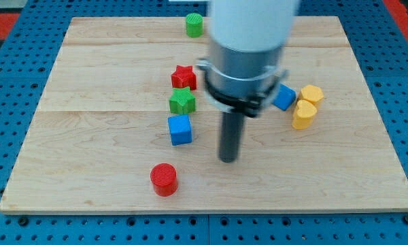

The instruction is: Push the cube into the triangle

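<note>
A blue cube (180,129) lies left of the board's middle. My tip (228,160) is moving low over the board to the right of the cube and slightly lower, with a clear gap between them. A second blue block (283,97) lies at the view's right, partly hidden behind the arm's body, so I cannot make out its shape. No triangle shows plainly.
A green star (182,101) sits just above the cube, and a red star (183,77) above that. A green cylinder (194,24) is at the top edge. A red cylinder (164,180) lies below the cube. Two yellow blocks (312,94) (303,114) lie right of the second blue block.
</note>
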You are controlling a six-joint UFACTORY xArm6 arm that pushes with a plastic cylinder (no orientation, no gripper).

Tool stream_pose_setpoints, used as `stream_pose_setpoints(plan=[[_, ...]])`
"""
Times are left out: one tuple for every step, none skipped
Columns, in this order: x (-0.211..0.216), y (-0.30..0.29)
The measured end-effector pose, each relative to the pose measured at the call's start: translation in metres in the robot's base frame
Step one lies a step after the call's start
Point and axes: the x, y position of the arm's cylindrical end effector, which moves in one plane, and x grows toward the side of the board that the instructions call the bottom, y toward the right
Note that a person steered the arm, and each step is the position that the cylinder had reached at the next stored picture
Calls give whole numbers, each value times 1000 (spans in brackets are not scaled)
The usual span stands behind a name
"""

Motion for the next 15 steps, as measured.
stream_pose_setpoints(plan=[[-2,-74],[-20,-116],[-56,-46],[-53,25],[-24,-21],[28,-17],[11,30],[-32,34],[-58,52],[-73,112],[-46,80],[7,3],[29,-35],[36,-52],[24,-33]])
